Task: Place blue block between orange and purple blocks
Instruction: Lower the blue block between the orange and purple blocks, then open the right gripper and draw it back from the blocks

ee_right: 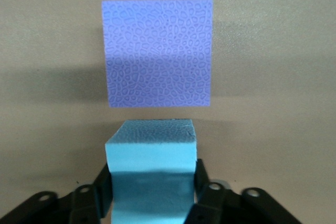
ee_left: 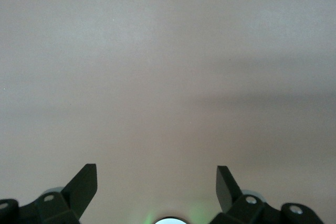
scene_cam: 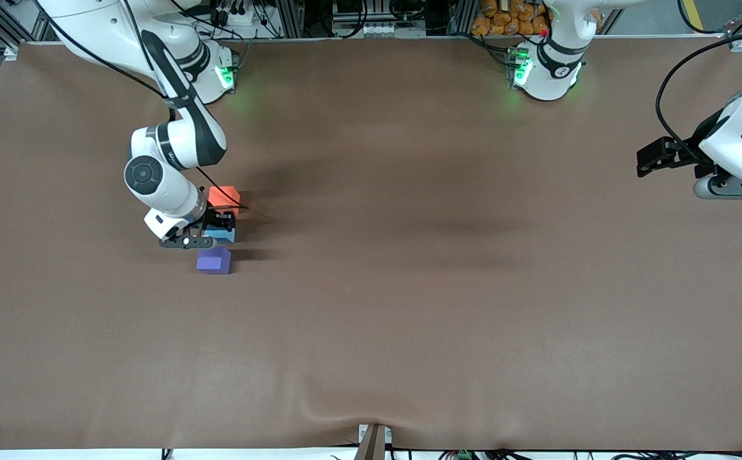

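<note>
The blue block [scene_cam: 224, 236] [ee_right: 151, 150] sits low at the table between the orange block [scene_cam: 224, 195] and the purple block [scene_cam: 214, 260] [ee_right: 157, 53], the three in a line. My right gripper [scene_cam: 216, 228] [ee_right: 152, 170] reaches down from above, and its fingers [ee_right: 104, 179] are opening on both sides of the blue block. A narrow gap of table shows between the blue and purple blocks. The orange block does not show in the right wrist view. My left gripper [scene_cam: 651, 160] [ee_left: 157, 178] waits open and empty over the left arm's end of the table.
A brown cloth [scene_cam: 409, 287] covers the whole table and has a small wrinkle at its edge nearest the front camera. The right arm's cable [scene_cam: 221, 191] hangs across the orange block.
</note>
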You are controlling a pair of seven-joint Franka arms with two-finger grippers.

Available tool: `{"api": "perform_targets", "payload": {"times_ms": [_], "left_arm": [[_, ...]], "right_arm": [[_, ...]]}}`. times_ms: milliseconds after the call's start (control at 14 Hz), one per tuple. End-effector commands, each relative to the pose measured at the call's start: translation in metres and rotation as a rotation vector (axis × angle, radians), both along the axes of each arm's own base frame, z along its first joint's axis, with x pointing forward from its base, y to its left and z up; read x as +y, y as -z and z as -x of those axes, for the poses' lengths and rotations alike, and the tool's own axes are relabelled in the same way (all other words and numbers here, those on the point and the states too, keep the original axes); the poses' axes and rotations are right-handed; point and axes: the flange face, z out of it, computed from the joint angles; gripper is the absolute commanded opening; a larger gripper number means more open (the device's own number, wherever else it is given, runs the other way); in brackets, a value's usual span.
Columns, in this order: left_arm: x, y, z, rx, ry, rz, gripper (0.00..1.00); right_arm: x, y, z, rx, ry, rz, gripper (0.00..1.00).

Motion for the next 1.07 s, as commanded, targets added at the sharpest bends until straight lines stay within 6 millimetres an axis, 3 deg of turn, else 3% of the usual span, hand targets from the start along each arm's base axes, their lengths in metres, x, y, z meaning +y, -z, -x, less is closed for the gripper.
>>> {"api": "perform_targets", "payload": {"times_ms": [0,143,286,429,714,857,1000], "left_arm": [[-0.003,-0.003,0.0,-0.007,-0.016,0.014,1.0],[-0.002,-0.002,0.0,-0.005,-0.018,0.014,1.0],[-0.002,-0.002,0.0,-0.005,-0.018,0.014,1.0],[-0.002,-0.002,0.0,-0.005,-0.018,0.014,1.0],[-0.002,-0.002,0.0,-0.005,-0.019,0.013,1.0],[-0.003,-0.003,-0.001,-0.011,-0.016,0.014,1.0],[-0.002,-0.007,-0.004,-0.045,-0.02,0.019,1.0]], "right_arm": [[-0.005,-0.002,-0.001,-0.015,0.012,-0.016,1.0],[-0.002,-0.018,-0.011,-0.002,0.009,-0.015,1.0],[0.001,-0.054,-0.036,0.059,0.011,-0.006,1.0],[0.005,-0.109,-0.068,0.106,0.015,-0.007,1.0],[-0.013,-0.236,-0.12,0.083,0.04,-0.033,1.0],[-0.022,-0.277,-0.13,0.083,0.051,-0.036,1.0],[-0.03,-0.301,-0.133,0.067,0.057,-0.056,1.0]]}}
